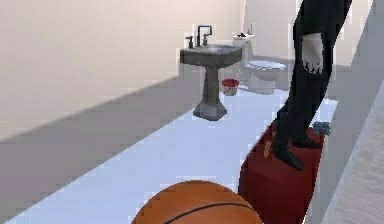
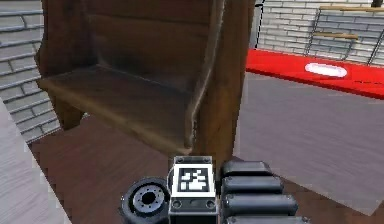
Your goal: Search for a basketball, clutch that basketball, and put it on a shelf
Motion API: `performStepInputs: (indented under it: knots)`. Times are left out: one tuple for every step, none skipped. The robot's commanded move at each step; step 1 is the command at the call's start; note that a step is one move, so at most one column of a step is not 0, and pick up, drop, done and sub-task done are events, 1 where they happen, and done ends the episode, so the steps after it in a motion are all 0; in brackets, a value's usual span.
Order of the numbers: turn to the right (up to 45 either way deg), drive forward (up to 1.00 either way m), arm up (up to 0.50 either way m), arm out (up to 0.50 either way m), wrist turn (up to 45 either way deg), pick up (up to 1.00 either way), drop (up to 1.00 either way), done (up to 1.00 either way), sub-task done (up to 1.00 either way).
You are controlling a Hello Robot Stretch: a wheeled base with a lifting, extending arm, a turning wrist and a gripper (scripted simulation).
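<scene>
One orange basketball (image 1: 198, 205) with dark seams sits at the bottom middle of the forward view, its lower part cut off by the frame's edge, held up well above a pale blue floor (image 1: 170, 145). To its right stands a dark red box (image 1: 280, 180), and on that box a dark figure (image 1: 310, 80) stands upright, reaching past the top edge. Farther up, near the middle of the frame, we see a grey sink (image 1: 210, 70) on a pedestal, a small red pot (image 1: 230, 85) just right of its stem, and a white toilet (image 1: 265, 72) beyond that.

In the arm side view, the arm (image 2: 255, 195) lies low along the bottom edge, right of the middle, as a dark ribbed block. A white marker (image 2: 193, 180) with black marks sits at its left end, and left of that is the gripper (image 2: 148, 200), of which we make out a dark round body. We cannot make out its fingers, so we cannot tell how the claw stands or whether it holds anything. A wooden shelf unit (image 2: 140, 70) with tall sides fills the upper left and middle, and a red surface (image 2: 320, 72) runs across the upper right.
</scene>
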Motion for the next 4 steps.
performStepInputs:
  knots:
    - [45.0,0.00,0.00,0.00,0.0,0.00,0.00,0.00,0.00]
    - [45.0,0.00,0.00,0.00,0.0,0.00,0.00,0.00,0.00]
    - [36.0,0.00,0.00,0.00,0.0,0.00,0.00,0.00,0.00]
    - [0.0,0.30,0.00,0.00,0.0,0.00,0.00,0.00,0.00]
